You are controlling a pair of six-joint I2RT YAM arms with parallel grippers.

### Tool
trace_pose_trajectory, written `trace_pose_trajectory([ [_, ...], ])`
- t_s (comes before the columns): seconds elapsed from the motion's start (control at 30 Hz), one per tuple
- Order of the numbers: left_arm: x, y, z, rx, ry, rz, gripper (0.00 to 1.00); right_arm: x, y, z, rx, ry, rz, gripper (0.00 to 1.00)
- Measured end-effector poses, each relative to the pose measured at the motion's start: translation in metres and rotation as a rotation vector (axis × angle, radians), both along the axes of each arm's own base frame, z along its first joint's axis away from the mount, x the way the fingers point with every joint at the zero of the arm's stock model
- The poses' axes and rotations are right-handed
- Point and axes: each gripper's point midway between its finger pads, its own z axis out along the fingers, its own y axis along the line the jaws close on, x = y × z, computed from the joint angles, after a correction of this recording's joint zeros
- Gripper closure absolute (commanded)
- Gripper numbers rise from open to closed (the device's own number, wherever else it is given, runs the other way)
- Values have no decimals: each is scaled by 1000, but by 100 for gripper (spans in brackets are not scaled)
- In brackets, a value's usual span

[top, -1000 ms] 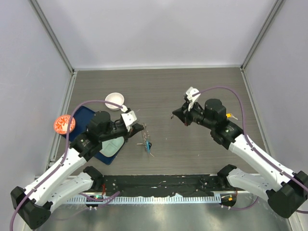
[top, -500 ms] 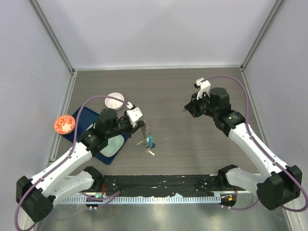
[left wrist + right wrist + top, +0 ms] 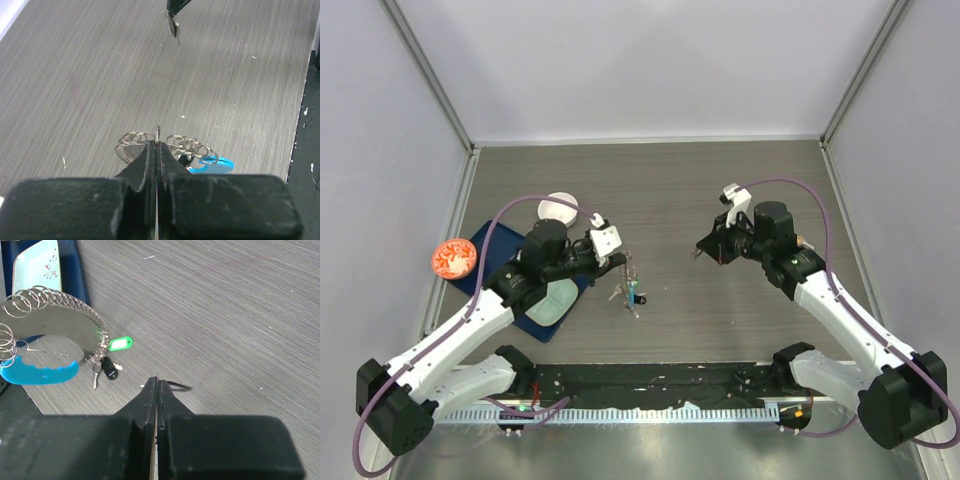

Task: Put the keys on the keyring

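Observation:
My left gripper (image 3: 619,262) is shut on the wire of the keyring (image 3: 629,288), which hangs from it well above the table. In the left wrist view the jaws (image 3: 157,145) pinch the wire, with small silver rings on both sides and the blue tag (image 3: 214,163) to the right. My right gripper (image 3: 699,250) is shut on a thin silver key (image 3: 173,26), held edge-on between its jaws (image 3: 158,384). It is a short way right of the keyring. The right wrist view shows the keyring (image 3: 60,307) with its blue tag (image 3: 40,373), a green tag (image 3: 120,344) and the black fob (image 3: 110,371).
A white bowl (image 3: 558,208) stands behind the left arm. A blue tray (image 3: 488,248) holding a pale blue item (image 3: 554,300) lies at the left, with an orange-red round thing (image 3: 453,258) beside it. A black strip (image 3: 660,380) runs along the near edge.
My left gripper has carried the keyring a little to the right. My right gripper pulled back to the right, then came down and left again toward the keyring.

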Motion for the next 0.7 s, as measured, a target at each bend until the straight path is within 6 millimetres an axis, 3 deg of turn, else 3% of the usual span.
trace_pose_trajectory([
  [0.1,-4,-4,-2,-2,12,-31,100,-4,-2,0,5,-10,-1,99],
  [0.37,-15,-12,-5,-6,20,-124,100,-11,-1,25,49,-120,23,99],
  [0.7,-22,-19,-11,0,22,-207,100,-27,25,27,85,-181,157,99],
])
